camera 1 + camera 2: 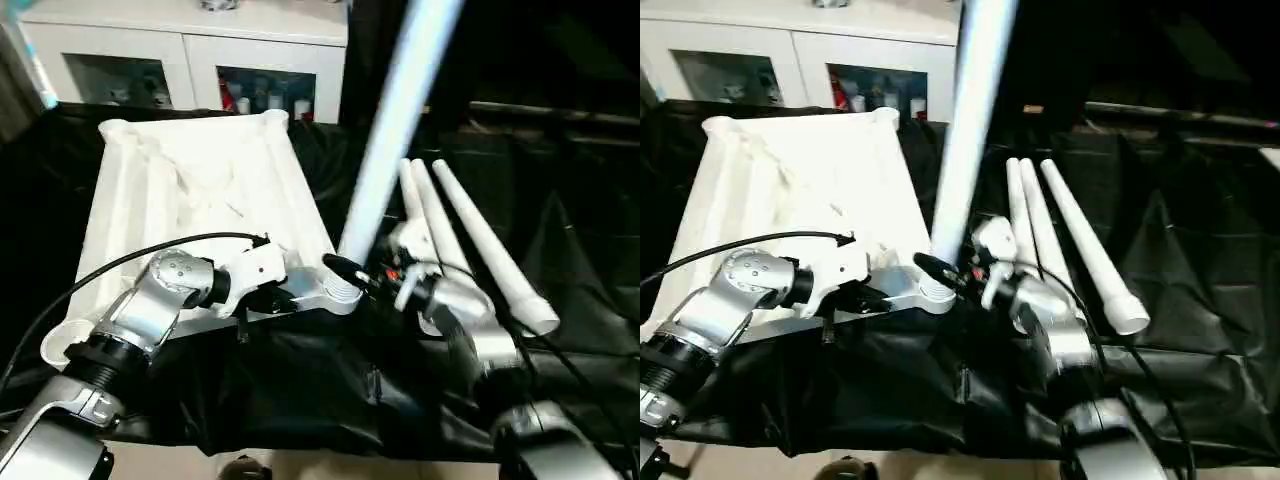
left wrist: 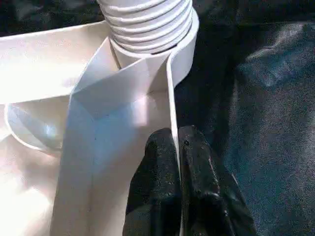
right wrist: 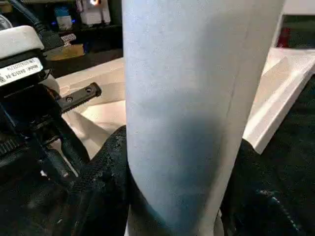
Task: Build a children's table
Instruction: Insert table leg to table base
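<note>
The children's table top (image 1: pixel 190 190) lies white and ribbed side up on the black-draped work table. My left gripper (image 2: pixel 176 172) is shut on its thin side rim, just short of the near right corner socket (image 1: pixel 340 297). One long white leg (image 1: pixel 395 120) stands nearly upright in that socket, and its ribbed end (image 2: pixel 147 24) sits in the ring. My right gripper (image 1: pixel 352 268) is shut around the leg low down, with a black finger (image 3: pixel 101 191) on each side of the tube (image 3: pixel 192 98). Three more legs (image 1: pixel 480 240) lie side by side to the right.
A white cabinet (image 1: pixel 190 50) with glass doors stands behind the work table. The black cloth (image 1: pixel 330 390) hangs in folds over the front edge. A black cable (image 1: pixel 100 270) loops from my left wrist across the top's near edge.
</note>
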Robot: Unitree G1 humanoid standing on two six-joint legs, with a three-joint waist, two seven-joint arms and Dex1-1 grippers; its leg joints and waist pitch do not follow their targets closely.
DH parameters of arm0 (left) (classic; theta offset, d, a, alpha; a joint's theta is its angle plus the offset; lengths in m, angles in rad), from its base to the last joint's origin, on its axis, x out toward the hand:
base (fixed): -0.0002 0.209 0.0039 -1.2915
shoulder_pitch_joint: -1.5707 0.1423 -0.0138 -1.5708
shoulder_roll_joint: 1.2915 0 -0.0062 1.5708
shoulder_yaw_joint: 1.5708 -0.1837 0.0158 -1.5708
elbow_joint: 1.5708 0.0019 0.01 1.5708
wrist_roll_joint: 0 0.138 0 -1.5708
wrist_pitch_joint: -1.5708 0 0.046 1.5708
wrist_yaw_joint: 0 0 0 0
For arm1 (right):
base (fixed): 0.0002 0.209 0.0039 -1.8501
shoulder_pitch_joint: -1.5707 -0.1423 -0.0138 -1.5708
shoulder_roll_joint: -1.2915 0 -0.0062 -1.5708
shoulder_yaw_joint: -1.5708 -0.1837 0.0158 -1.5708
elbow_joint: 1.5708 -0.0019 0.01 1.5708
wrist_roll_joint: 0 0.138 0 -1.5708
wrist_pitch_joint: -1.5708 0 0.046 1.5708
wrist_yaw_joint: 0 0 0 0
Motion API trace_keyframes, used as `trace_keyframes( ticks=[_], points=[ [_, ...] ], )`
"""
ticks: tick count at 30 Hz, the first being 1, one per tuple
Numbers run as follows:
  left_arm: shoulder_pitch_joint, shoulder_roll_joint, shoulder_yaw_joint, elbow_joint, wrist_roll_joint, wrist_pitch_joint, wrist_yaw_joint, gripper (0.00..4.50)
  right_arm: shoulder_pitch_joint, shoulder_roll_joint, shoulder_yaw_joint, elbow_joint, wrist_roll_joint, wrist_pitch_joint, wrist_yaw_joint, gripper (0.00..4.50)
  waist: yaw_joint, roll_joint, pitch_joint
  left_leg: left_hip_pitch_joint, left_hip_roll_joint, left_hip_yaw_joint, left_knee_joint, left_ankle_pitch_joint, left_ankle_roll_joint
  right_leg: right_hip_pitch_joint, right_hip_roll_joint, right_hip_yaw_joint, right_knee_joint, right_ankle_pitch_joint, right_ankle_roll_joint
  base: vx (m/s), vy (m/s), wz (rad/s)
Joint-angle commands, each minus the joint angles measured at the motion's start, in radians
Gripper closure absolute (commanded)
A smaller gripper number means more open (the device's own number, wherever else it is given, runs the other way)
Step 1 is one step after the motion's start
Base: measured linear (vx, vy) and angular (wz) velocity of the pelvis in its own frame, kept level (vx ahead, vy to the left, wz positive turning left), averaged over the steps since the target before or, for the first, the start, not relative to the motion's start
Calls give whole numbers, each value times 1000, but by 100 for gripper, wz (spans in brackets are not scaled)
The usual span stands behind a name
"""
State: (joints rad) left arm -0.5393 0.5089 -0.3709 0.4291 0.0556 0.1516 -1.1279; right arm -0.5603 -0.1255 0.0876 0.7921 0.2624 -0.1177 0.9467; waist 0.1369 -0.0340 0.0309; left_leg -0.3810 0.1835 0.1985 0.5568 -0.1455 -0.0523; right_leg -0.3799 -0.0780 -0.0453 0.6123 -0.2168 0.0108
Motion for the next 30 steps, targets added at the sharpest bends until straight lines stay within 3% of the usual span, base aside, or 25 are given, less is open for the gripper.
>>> trace_keyframes(
  ticks=[1, 4, 5, 10, 15, 19, 20, 21, 23, 25, 26, 29, 30],
  points=[
    [16, 17, -32, -10, 26, 0, -32, 450, 13, -40, 14, 94, -59, 57, 3, 260, -10, 9, -35, 36, 61, -43, -83, -501, -62, -2, -86, 45, -99, -450, -144, 0, 0, 0],
    [15, 23, -37, -11, 27, -8, -41, 450, -9, -48, 26, 133, -78, 34, 15, 260, -11, 8, -35, 41, 62, -41, -82, -510, -69, -9, -83, 46, -100, -426, -148, 0, 0, 0],
    [15, 24, -37, -11, 28, -9, -41, 450, -13, -48, 26, 140, -80, 27, 16, 260, -12, -2, -35, 41, 62, -39, -82, -510, -68, -8, -82, 46, -101, -425, -147, 0, 0, 0],
    [8, 25, -34, -5, 32, -15, -38, 450, -29, -52, 20, 170, -76, -18, 42, 260, -10, -1, -36, 44, 62, -39, -81, -519, -69, -10, -83, 47, -100, -414, -149, 0, 0, 0],
    [1, 28, -34, 10, 35, -23, -38, 450, -28, -45, 0, 194, -66, -42, 30, 260, -10, 7, -37, 44, 62, -39, -82, -527, -72, -9, -79, 47, -99, -391, -159, 0, 0, 0],
    [-2, 24, -35, 13, 36, -23, -35, 450, -34, -34, -58, 209, -17, -43, 1, 260, -11, 8, -36, 45, 62, -42, -82, -544, -73, -9, -81, 47, -100, -415, -160, 0, 0, 0],
    [-4, 24, -35, 15, 36, -23, -35, 450, -32, -32, -69, 210, -7, -43, -4, 260, -10, 16, -35, 44, 61, -43, -84, -555, -76, -9, -82, 46, -102, -426, -158, 0, 0, 0],
    [-4, 24, -34, 16, 36, -23, -35, 450, -28, -30, -80, 210, 4, -44, -8, 260, -11, 12, -35, 45, 62, -42, -83, -559, -76, -10, -81, 46, -103, -430, -157, 0, 0, 0],
    [-6, 25, -33, 17, 36, -23, -37, 450, -16, -24, -104, 206, 30, -42, -15, 260, -10, 15, -34, 47, 62, -44, -83, -573, -78, -12, -82, 47, -105, -442, -157, 0, 0, 0],
    [-8, 28, -32, 21, 37, -26, -39, 450, 0, -18, -126, 199, 51, -43, -21, 260, -8, 24, -34, 48, 63, -46, -85, -578, -80, -12, -83, 48, -104, -432, -160, 0, 0, 0],
    [-9, 30, -32, 23, 37, -27, -39, 450, 10, -16, -130, 194, 53, -49, -23, 260, -9, 21, -35, 47, 63, -44, -85, -578, -79, -12, -81, 47, -105, -427, -162, 0, 0, 0],
    [-12, 35, -32, 30, 41, -30, -39, 450, 48, -10, -133, 175, 51, -74, -35, 260, -6, 28, -34, 48, 63, -43, -85, -573, -78, -12, -81, 48, -103, -412, -166, 0, 0, 0],
    [-13, 35, -32, 31, 42, -31, -39, 450, 58, -9, -131, 171, 47, -83, -39, 260, -6, 26, -34, 47, 63, -42, -85, -565, -75, -11, -81, 48, -103, -404, -169, 0, 0, 0]
  ],
)
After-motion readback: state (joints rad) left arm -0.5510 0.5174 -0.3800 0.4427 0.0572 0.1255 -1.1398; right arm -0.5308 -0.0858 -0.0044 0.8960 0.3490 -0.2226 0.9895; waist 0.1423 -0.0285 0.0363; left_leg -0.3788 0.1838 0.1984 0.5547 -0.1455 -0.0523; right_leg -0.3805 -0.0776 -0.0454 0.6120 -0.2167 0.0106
